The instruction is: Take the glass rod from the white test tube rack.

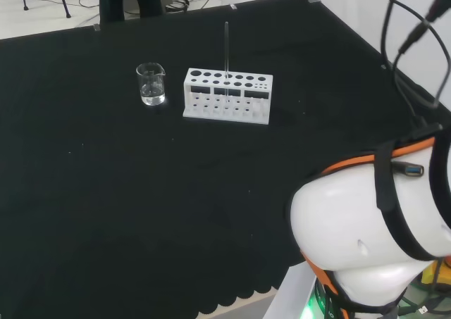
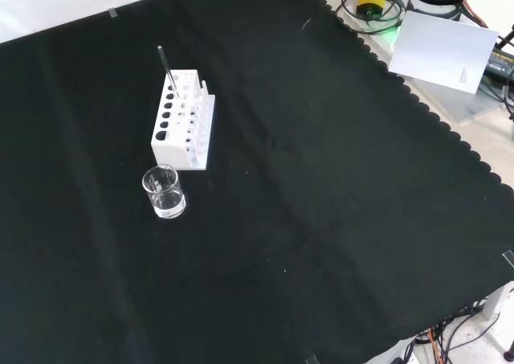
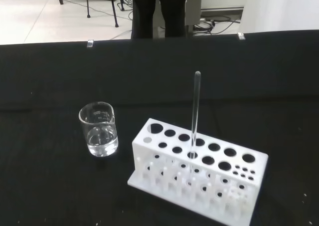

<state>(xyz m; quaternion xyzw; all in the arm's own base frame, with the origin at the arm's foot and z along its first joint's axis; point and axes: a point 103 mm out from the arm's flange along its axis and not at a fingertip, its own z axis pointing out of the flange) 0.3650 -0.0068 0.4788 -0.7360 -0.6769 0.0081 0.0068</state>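
A white test tube rack (image 1: 227,95) stands on the black cloth, seen also in the front view (image 2: 185,120) and close up in the wrist view (image 3: 199,171). A thin glass rod (image 1: 226,46) stands upright in one of the rack's holes and rises well above it (image 2: 166,69) (image 3: 195,111). Nothing touches the rod or the rack. The arm's white links stand at the head view's lower right, well apart from the rack.
A small clear glass beaker (image 1: 151,84) with a little clear liquid stands beside the rack (image 2: 164,191) (image 3: 98,129). A white sheet of paper (image 2: 442,51) lies off the cloth's scalloped edge in the front view, near cables.
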